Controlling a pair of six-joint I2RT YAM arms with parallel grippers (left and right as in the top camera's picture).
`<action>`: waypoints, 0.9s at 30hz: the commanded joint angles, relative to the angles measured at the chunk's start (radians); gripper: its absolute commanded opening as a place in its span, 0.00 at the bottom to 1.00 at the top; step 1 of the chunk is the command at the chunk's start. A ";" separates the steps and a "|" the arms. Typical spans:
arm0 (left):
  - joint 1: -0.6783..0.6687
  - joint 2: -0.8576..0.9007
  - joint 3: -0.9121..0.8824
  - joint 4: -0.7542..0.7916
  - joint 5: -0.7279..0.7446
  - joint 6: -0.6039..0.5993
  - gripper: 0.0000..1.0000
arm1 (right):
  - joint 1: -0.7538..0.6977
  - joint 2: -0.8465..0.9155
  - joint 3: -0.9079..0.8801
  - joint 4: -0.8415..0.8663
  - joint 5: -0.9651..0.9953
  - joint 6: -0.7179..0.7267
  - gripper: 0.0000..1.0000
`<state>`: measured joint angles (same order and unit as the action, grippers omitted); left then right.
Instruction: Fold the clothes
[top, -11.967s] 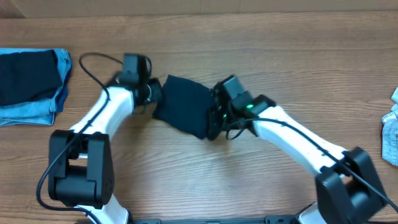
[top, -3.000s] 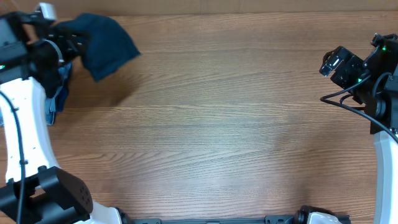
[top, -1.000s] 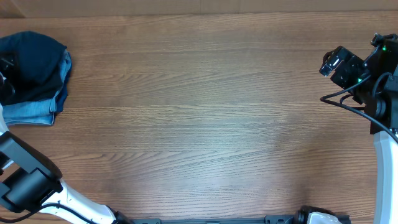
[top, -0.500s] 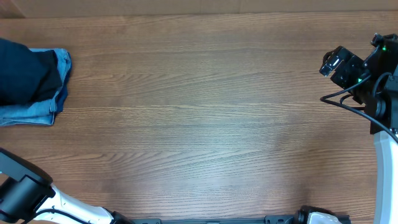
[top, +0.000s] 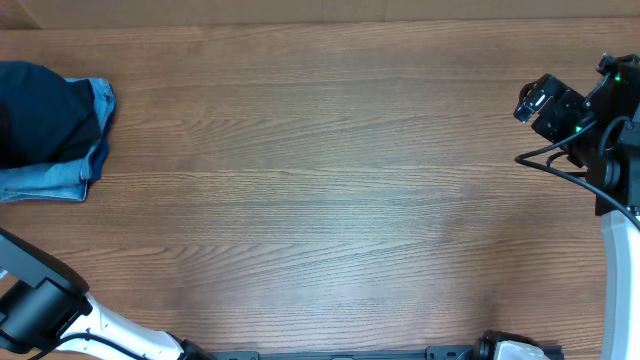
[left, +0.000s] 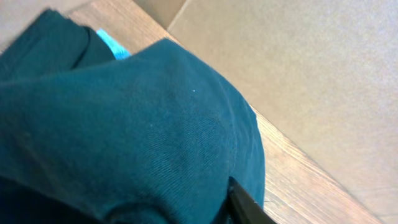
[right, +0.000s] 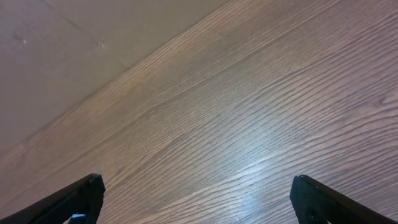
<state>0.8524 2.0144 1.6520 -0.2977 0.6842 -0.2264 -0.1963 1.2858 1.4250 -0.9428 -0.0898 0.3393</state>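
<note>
1. Navy cloth: the dark navy shirt (top: 45, 105) lies at the upper left of the overhead frame. It sits on top of the light blue denim (top: 60, 178), whose edge shows below and to the right of it. The stack rests on the wooden worktop (top: 330, 190).
2. Latest change: three seconds ago the shirt hung in the air at the upper left, carried by the left arm (top: 40, 300). One second ago it was down on the denim, and it remains there now.
3. The left tool (left: 239, 208) shows only one dark fingertip, at the lower edge of its wrist view. Cloth fills the left and middle of that view. Whether it pinches the shirt or has let go cannot be told.
4. The right tool (right: 200, 198) has its fingers spread wide over bare wood with nothing between them. It has held the same place at the right edge for three seconds.
5. Twelve seconds ago both tools worked the shirt at the centre of the frame. No cloth lies there now.
6. Judgement: this garment appears folded and stacked. The left tool now needs a clean release and withdrawal. The risk is dragging the top layer and undoing the fold.
</note>
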 joint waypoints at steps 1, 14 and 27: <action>-0.008 -0.001 0.021 0.039 -0.003 0.064 0.24 | -0.002 -0.004 0.016 0.005 0.003 -0.007 1.00; -0.016 -0.001 0.021 -0.222 -0.077 0.065 0.88 | -0.002 -0.004 0.016 0.004 0.003 -0.007 1.00; -0.016 -0.045 0.021 -0.458 0.154 0.137 1.00 | -0.002 -0.004 0.016 0.004 0.003 -0.007 1.00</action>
<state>0.8536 2.0140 1.6577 -0.7475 0.7033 -0.1551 -0.1963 1.2858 1.4250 -0.9428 -0.0898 0.3393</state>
